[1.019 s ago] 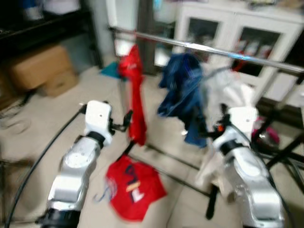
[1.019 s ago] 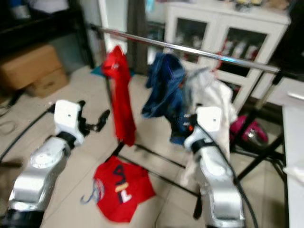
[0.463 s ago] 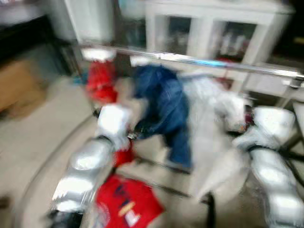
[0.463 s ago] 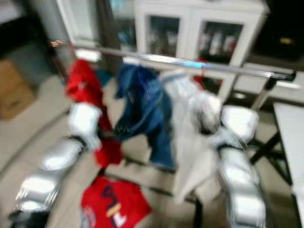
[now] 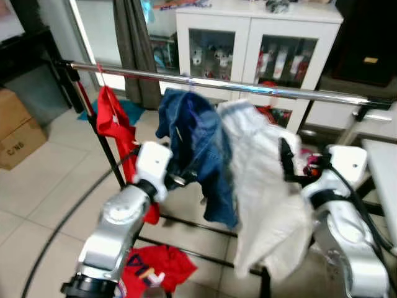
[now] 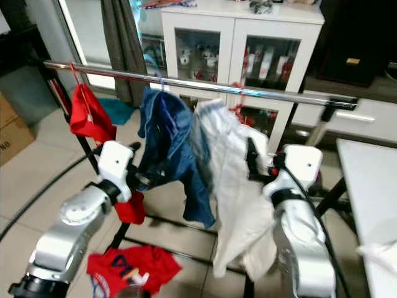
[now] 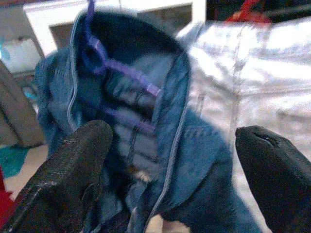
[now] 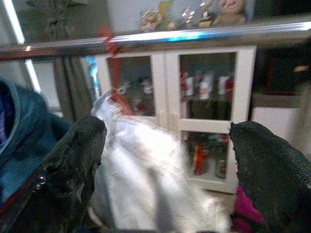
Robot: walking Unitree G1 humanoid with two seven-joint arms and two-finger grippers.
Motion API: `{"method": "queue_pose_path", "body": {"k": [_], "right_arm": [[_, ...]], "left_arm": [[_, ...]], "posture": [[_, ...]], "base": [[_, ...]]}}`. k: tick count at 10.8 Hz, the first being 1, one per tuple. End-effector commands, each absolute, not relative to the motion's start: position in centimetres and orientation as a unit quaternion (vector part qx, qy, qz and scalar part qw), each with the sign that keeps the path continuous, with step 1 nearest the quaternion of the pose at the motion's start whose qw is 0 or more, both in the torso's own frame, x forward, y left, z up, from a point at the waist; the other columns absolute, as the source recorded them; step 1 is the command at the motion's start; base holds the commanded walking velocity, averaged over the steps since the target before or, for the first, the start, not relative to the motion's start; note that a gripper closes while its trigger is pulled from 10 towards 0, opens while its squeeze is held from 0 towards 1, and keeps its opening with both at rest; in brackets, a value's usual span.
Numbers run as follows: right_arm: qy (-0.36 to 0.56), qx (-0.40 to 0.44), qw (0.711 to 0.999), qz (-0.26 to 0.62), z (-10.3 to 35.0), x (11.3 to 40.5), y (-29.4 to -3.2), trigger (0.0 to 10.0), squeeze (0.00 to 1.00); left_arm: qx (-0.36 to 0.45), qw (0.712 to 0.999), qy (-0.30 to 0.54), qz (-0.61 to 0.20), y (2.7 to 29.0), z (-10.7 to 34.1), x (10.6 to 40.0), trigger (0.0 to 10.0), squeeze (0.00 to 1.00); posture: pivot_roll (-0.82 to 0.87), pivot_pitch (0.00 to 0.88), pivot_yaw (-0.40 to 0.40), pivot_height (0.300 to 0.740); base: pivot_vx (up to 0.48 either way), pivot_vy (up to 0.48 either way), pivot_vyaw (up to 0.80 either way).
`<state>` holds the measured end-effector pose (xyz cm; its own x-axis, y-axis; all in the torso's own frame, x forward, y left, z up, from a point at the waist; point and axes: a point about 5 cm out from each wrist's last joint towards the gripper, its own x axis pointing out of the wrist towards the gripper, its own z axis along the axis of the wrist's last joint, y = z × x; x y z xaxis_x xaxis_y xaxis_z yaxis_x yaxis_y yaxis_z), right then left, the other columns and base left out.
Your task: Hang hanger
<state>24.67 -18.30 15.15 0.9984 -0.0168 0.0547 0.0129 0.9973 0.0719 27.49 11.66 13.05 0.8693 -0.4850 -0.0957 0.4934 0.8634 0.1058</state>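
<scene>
Room w/ pale tiled floor [image 5: 43, 186], grey grout lines; a chrome rail [image 5: 248, 88] on a black stand runs across, slightly downhill to the robot's right. Behind it a white cabinet [image 5: 251, 37] w/ glass doors, small items on shelves inside; dark curtain [image 5: 133, 43] beside a bright window to the left, cardboard box [image 5: 18, 136] at far left, dark cabinet at upper right. On the rail, left to right: red shirt [image 5: 115, 121] on a red hanger, blue denim jacket [image 5: 198, 149] on a purple hanger [image 7: 114, 65], white garment [image 5: 263, 186] on a red hanger [image 8: 114, 63] whose hook sits over the rail. Jacket & white garment touch side by side; red shirt hangs apart, near the stand's upright. Another red shirt [image 5: 155, 267] w/ print lies crumpled on the floor by the stand's base bar, under the left arm. Left gripper [image 7: 170, 179] is raised just in front of the jacket, fingers [image 7: 73, 165] spread wide, nothing between them, jacket's open collar & purple hanger straight ahead. Right gripper [image 8: 165, 179] is up by the white garment's right side, below the rail, fingers [image 8: 272, 165] also wide apart & empty; white fabric, red hanger & cabinet doors seen past them. Pink object low behind the white garment, can't tell what. White tabletop edge [image 6: 372, 186] at far right.
</scene>
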Motion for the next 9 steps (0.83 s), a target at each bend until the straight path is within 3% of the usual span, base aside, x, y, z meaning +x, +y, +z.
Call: {"method": "queue_pose_path", "body": {"k": [1,2,6,7,8,9], "right_arm": [[-0.033,0.036,0.999,0.001,15.5,24.8,-17.9,10.0,1.0],[-0.035,0.035,0.999,0.006,15.5,24.8,-17.8,10.0,1.0],[-0.015,0.031,0.998,0.043,15.1,25.0,-16.8,10.0,1.0],[0.002,0.023,0.998,0.056,14.6,25.1,-16.5,10.0,0.08],[0.008,0.017,0.998,0.054,14.5,25.3,-16.4,10.0,0.0],[0.005,0.016,0.999,0.05,14.7,25.6,-16.4,10.0,0.0]], "left_arm": [[0.061,0.965,0.034,-0.253,12.0,13.2,27.6,10.0,0.48],[0.059,0.968,0.04,-0.24,12.2,13.2,27.8,10.0,0.47],[0.054,0.977,0.024,-0.204,13.2,13.7,28.3,10.0,0.48],[0.054,0.977,0.027,-0.203,13.3,13.7,28.3,10.0,0.49],[0.052,0.977,0.028,-0.204,13.3,13.7,28.4,10.0,0.49],[0.051,0.976,0.026,-0.209,13.2,13.8,28.3,10.0,0.49]], "posture": [[-0.03,0.0,0.03,0.74],[-0.03,0.0,0.031,0.74],[-0.03,0.0,0.023,0.74],[-0.03,0.0,0.023,0.74],[-0.02,0.0,0.023,0.74],[-0.02,0.0,0.024,0.74]], "base": [[0.0,-0.247,0.0],[0.0,0.48,0.0],[0.0,0.0,0.0],[0.292,0.0,0.0],[0.405,0.0,0.0],[0.424,0.0,0.0]]}}
